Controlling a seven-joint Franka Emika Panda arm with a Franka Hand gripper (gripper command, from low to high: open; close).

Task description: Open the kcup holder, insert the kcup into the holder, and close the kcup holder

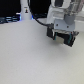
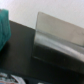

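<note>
My gripper point(image 1: 61, 39) hangs low over the white table at the exterior view's upper right. Its two dark fingers point(image 1: 52, 34) stand apart, with nothing seen between them. In the wrist view a black surface point(image 2: 17, 52) fills most of the picture, with a pale grey slab point(image 2: 55, 40) lying across it. This looks like part of the kcup holder and one of its handles, but the blur leaves it unsure. No fingers show in that view. The green-topped kcup is not in view.
A tall white bottle-like post point(image 1: 25, 10) stands at the back, towards the exterior view's left, before a dark strip point(image 1: 10, 20). White tabletop point(image 1: 30, 60) spreads in front. A teal object point(image 2: 4, 27) sits at the wrist view's edge.
</note>
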